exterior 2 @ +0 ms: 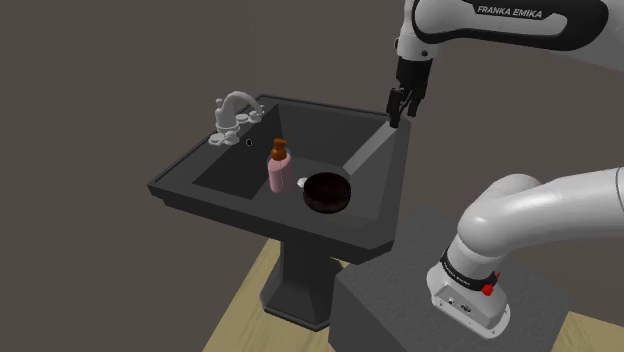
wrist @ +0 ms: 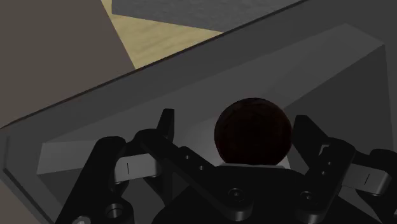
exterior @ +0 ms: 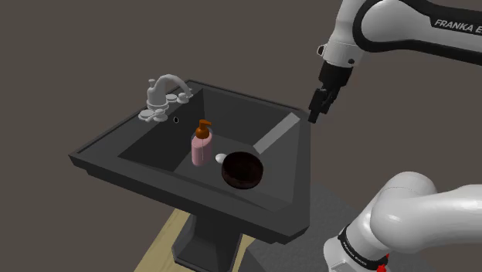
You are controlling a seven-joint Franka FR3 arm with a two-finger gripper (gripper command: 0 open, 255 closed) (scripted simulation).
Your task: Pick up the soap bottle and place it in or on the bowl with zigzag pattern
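Observation:
A pink soap bottle [exterior: 201, 145] [exterior 2: 278, 170] with a brown pump stands upright in the basin of a dark sink [exterior: 232, 202] [exterior 2: 250, 215]. Just beside it, toward the arm, sits a dark reddish-brown bowl [exterior: 242, 170] [exterior 2: 327, 192] [wrist: 253, 130]; no pattern is discernible on it. My black gripper [exterior: 317, 112] [exterior 2: 397, 115] [wrist: 235, 119] hangs open and empty in the air above the sink's rim on the arm's side, well away from the bottle. In the wrist view the bowl lies beyond the spread fingers.
A pale faucet [exterior: 164, 93] [exterior 2: 234, 113] with two knobs stands on the sink's far corner. A small white object [exterior: 221, 158] [exterior 2: 300, 183] lies between bottle and bowl. The sink rests on a dark pedestal over a wooden floor [exterior: 162, 239]. The grey stand [exterior 2: 400, 300] is beside the sink.

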